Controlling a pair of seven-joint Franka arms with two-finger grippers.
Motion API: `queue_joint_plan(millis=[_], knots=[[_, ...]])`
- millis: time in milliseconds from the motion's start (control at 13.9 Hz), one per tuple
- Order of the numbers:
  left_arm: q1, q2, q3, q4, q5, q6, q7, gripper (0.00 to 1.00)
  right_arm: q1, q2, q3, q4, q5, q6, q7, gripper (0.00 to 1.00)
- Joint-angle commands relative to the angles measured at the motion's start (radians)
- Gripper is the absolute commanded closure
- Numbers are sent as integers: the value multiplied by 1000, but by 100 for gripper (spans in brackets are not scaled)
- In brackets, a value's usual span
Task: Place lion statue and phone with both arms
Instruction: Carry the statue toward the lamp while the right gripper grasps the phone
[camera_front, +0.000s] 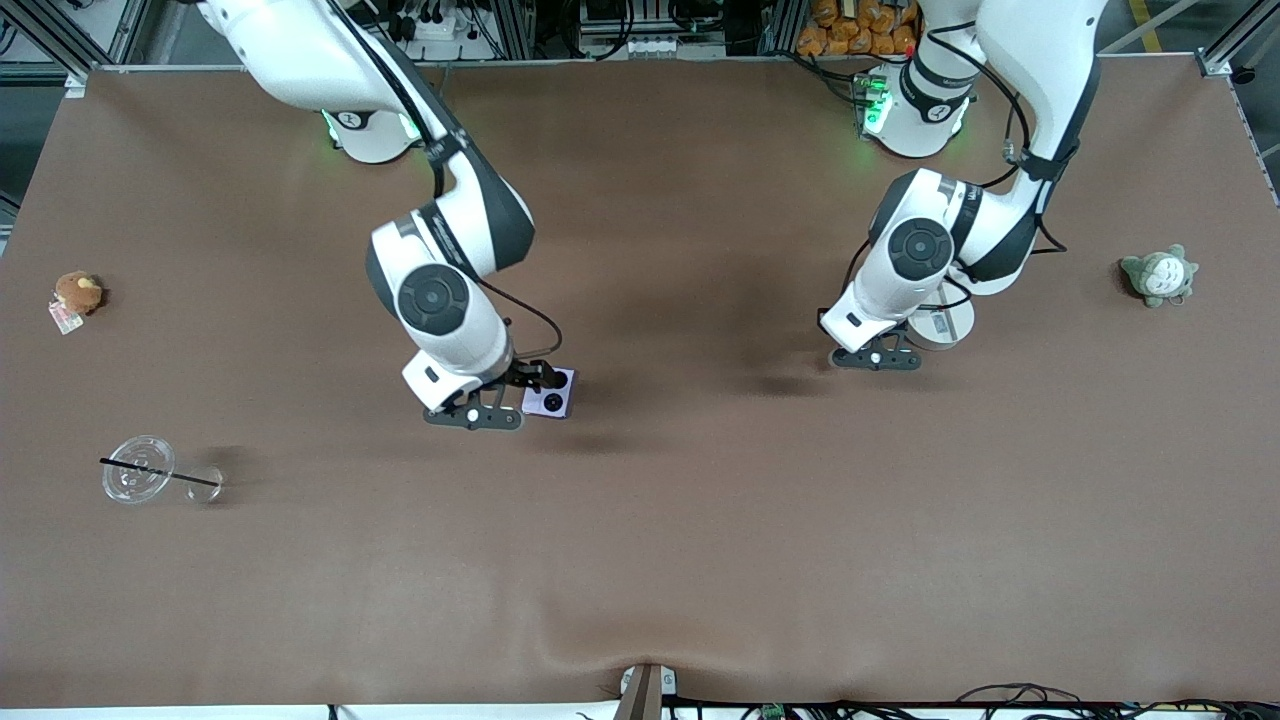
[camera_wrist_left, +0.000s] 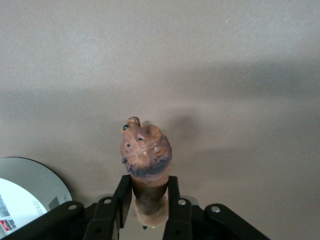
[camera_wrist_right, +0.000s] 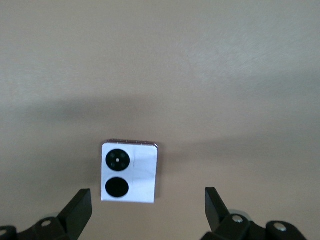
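The lion statue, small and reddish-brown, is clamped between the fingers of my left gripper, head pointing away from the wrist. In the front view the left gripper hangs over bare table beside a white round stand, and the statue is hidden under the hand. The phone, pale lavender with two black circles, lies flat on the table. My right gripper is open well above it. In the right wrist view the phone lies just ahead of the wide-open right gripper, untouched.
A brown plush with a tag lies near the right arm's end of the table. A grey-green plush lies near the left arm's end. A clear cup with a black straw lies nearer the front camera. The white stand also shows in the left wrist view.
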Motion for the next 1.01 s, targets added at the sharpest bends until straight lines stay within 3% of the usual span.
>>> queue_joint_plan(millis=[0,215,287,359,431,503,718,934], knots=[[9,-35,-29,-43,15,22,-3,100,32,64,-9,11,-20,66,87,0],[9,-41,-43,-61,15,21,-5,100,51,107,-10,11,-22,116,137,0],[9,-41,-43,-61,15,21,-3,89,52,123,-10,11,-22,134,147,0],[9,-38,-43,-60,15,21,-3,87,57,136,-10,11,-22,151,155,0],[9,-38,-43,-60,15,21,-3,72,64,147,-12,11,-22,163,164,0],[9,-38,-43,-57,15,19,-5,1,66,153,-12,11,-22,171,169,0],[11,-47,-43,-11,15,-4,-8,0,66,170,-12,11,-22,176,186,0],[11,-35,-43,180,12,-185,-8,0,66,189,-13,11,-23,192,204,0]])
